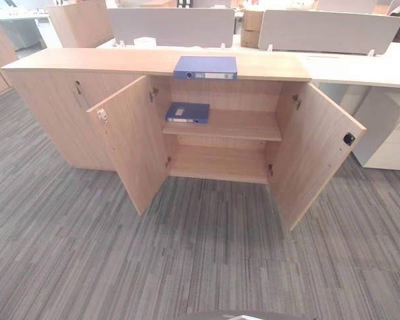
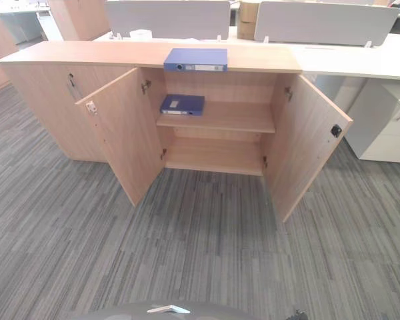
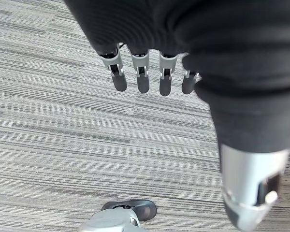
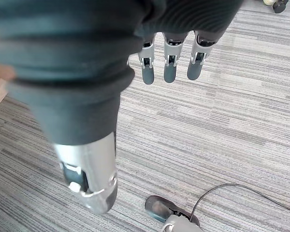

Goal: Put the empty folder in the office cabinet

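You face a long light-wood office cabinet (image 1: 60,100) with both doors of its right-hand bay swung wide open, standing on grey striped carpet (image 1: 87,267). Behind it run pale grey desk screens (image 1: 170,25) on a white desk (image 1: 360,67). Inside the open bay you have an upper wooden shelf (image 1: 233,127) and a bare bottom shelf (image 1: 220,167).

A blue lever-arch folder (image 1: 205,67) lies flat on the cabinet's top, spine label toward you, its front edge right at the top's lip. A second, darker blue folder (image 1: 187,112) already lies flat at the upper shelf's left end.

Take the folder on top as your target. If empty, it should be light, stiff-boarded and somewhat slick, so it could slide or flap open; pinch it across the spine end or clamp both covers together at the overhanging front edge.

Your left hand (image 3: 142,72) hangs over the carpet, fingers straight and relaxed, holding nothing. Your right hand (image 4: 170,60) hangs likewise, fingers extended and free, touching nothing
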